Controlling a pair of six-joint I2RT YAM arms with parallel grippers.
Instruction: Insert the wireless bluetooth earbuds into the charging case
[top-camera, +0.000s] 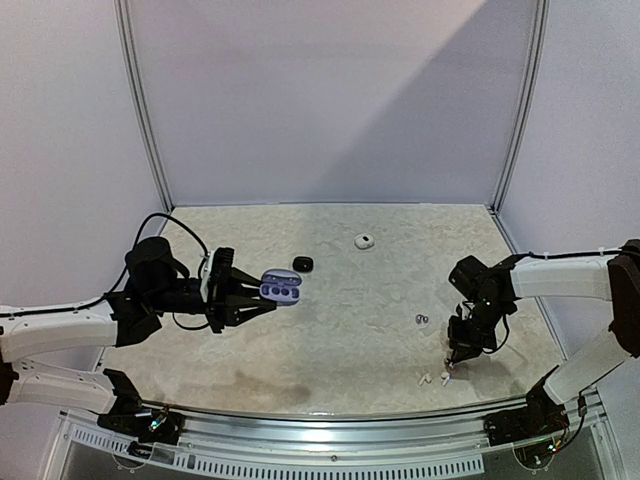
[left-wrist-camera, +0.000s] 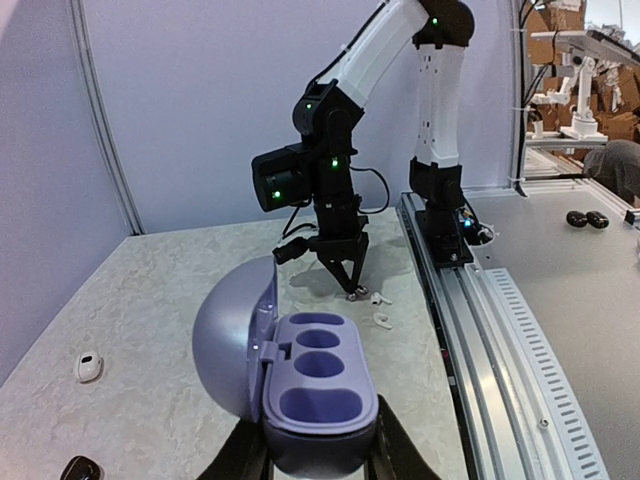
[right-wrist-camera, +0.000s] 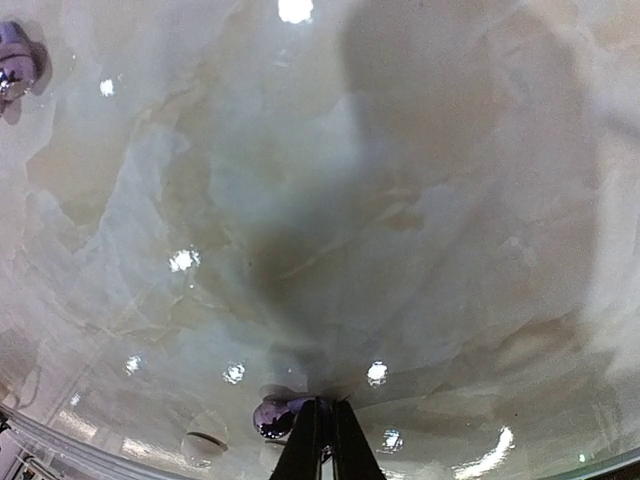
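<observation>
My left gripper is shut on the sides of a purple charging case. It holds the case above the table with the lid open and the wells empty. My right gripper points down at the table, its jaws pressed together on a dark purplish earbud that sticks out to their left. A second purplish earbud lies farther off. Two white stemmed earbuds lie beside the right gripper near the front edge.
A small black case and a white case sit toward the back of the marble table. A metal rail runs along the near edge.
</observation>
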